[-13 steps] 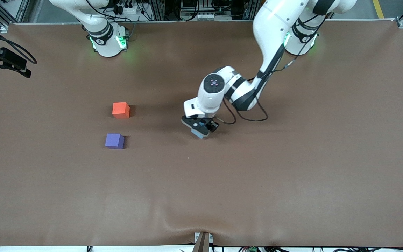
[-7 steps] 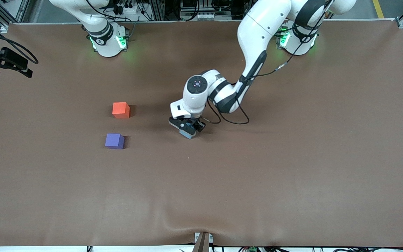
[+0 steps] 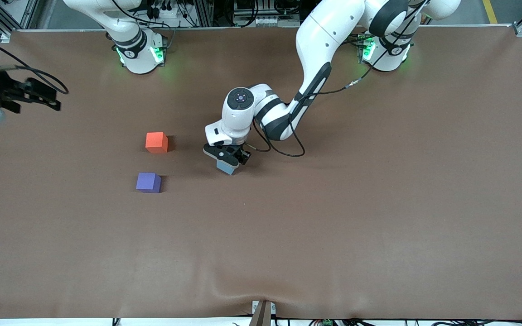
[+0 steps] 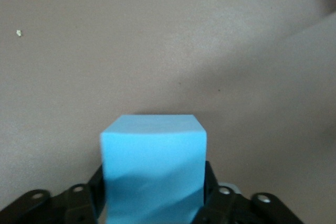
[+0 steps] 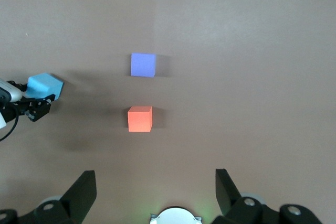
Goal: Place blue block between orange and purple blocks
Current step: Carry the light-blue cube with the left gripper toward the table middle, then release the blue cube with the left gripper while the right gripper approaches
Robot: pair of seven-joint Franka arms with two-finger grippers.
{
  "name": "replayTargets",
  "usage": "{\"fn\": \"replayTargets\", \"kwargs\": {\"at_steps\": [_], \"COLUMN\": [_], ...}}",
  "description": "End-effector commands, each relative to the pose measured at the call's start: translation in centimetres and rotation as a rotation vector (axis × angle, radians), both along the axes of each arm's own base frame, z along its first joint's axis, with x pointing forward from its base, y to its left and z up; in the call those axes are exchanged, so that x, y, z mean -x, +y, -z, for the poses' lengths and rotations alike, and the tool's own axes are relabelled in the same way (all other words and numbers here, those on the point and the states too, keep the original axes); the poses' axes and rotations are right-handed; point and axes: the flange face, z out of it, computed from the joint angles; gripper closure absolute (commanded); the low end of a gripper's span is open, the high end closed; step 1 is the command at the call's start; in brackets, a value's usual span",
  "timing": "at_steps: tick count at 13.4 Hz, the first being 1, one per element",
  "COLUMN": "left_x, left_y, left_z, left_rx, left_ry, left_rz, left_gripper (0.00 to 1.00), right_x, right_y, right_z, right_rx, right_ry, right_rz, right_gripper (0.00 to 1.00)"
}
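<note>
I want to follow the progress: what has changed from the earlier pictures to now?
The left gripper, shut on the blue block, carried it toward the right arm's end, closer to the orange block and purple block. Those two stayed put. The right gripper, open, shifted slightly.

Matt, perhaps foam blue block (image 4: 153, 166)

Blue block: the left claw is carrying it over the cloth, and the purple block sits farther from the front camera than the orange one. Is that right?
Not quite. The left claw does hold the blue block over the cloth, but the front view shows the purple block nearer to the front camera than the orange block, not farther.
</note>
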Motion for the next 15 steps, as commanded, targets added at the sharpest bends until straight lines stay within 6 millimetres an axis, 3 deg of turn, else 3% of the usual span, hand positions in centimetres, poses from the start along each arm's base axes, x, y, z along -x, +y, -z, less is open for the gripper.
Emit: {"fn": "replayTargets", "kwargs": {"at_steps": [1, 2, 4, 5, 7, 9, 11, 13, 15], "left_x": [-0.5, -1.1, -1.9, -3.2, -7.0, -12.2, -15.6, -17.3, -18.3], "left_y": [-0.4, 0.4, 0.8, 2.2, 7.7, 18.5, 28.4, 36.4, 43.8], "left_z": [-2.0, -2.6, -8.1, -11.3, -19.6, -24.9, -28.9, -32.3, -35.2], "left_rx": [-0.001, -0.041, -0.022, -0.027, -0.023, -0.123, -0.184, -0.191, -0.194], "left_ry": [0.001, 0.022, 0.017, 0.022, 0.011, 0.089, 0.144, 0.172, 0.172], "left_rz": [-0.038, -0.055, -0.106, -0.152, -0.242, -0.383, -0.499, -0.587, -0.579], "left_gripper": [0.0, 0.0, 0.0, 0.0, 0.0, 0.0, 0.0, 0.0, 0.0], "right_x": [-1.1, -1.4, -1.8, -1.6, -1.3, -1.5, -0.9, -0.3, 0.8], "right_y": [1.4, 2.6, 5.9, 8.4, 12.4, 15.4, 17.3, 19.5, 23.6], "right_z": [1.4, 1.8, 2.5, 2.9, 4.2, 6.4, 8.1, 10.0, 12.1], "right_rx": [-0.002, -0.007, 0.0, 0.015, 0.002, -0.022, 0.0, 0.012, 0.011], "right_ry": [0.023, 0.022, 0.007, 0.014, 0.036, 0.075, 0.099, 0.099, 0.061], "right_rz": [-0.008, -0.023, -0.019, 0.044, 0.138, 0.181, 0.221, 0.289, 0.354], "right_gripper": [0.0, 0.0, 0.0, 0.0, 0.0, 0.0, 0.0, 0.0, 0.0]}}
